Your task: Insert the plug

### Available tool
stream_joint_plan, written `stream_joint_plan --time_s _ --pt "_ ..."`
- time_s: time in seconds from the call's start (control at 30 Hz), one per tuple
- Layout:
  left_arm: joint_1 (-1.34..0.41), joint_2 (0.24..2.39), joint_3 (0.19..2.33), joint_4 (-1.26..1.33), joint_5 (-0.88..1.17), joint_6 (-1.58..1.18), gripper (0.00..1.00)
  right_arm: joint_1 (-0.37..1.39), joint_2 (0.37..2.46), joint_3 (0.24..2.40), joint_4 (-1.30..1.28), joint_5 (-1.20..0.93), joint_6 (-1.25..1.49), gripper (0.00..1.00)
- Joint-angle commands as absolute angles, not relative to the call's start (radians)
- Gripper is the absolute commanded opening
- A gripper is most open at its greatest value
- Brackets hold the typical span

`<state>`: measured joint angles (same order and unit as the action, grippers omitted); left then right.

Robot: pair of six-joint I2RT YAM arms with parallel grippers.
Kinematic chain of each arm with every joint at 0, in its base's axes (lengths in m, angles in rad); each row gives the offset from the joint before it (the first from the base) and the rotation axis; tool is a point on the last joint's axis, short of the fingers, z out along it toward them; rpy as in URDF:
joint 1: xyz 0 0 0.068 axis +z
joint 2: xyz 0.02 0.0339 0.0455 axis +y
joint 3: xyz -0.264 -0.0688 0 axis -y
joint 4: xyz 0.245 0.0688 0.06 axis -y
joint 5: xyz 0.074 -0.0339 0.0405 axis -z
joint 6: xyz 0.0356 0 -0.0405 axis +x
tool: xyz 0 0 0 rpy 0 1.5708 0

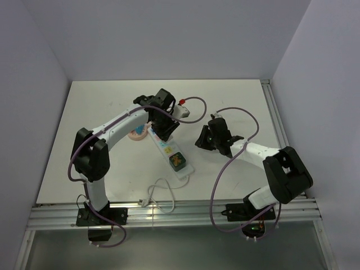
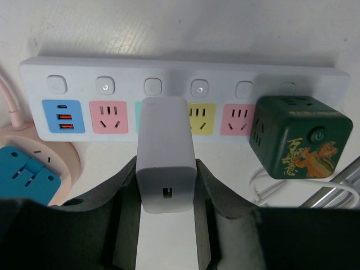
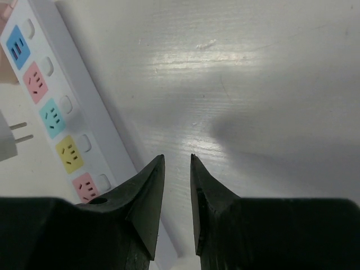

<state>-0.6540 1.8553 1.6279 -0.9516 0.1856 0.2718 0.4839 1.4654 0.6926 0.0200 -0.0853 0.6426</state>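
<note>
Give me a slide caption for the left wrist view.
Left fingers hold a white charger over the power strip, near a green cube adapter.

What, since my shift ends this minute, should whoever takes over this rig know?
Left gripper: jaws shut on the white plug, held over the power strip.
Right gripper: jaws almost shut, empty, above bare table beside the strip.
Done: plug is in hand and roughly lined up with the teal socket.
Left: the prongs are not yet in. Push the plug home, then release.
</note>
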Motion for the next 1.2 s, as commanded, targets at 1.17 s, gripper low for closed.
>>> stream_joint_plan --time_s 1.17 --pt "-0.670 1.991 1.750 -1.022 0.110 0.256 0.00 0.472 1.447 0.681 0.103 -0.067 0.647 0.29"
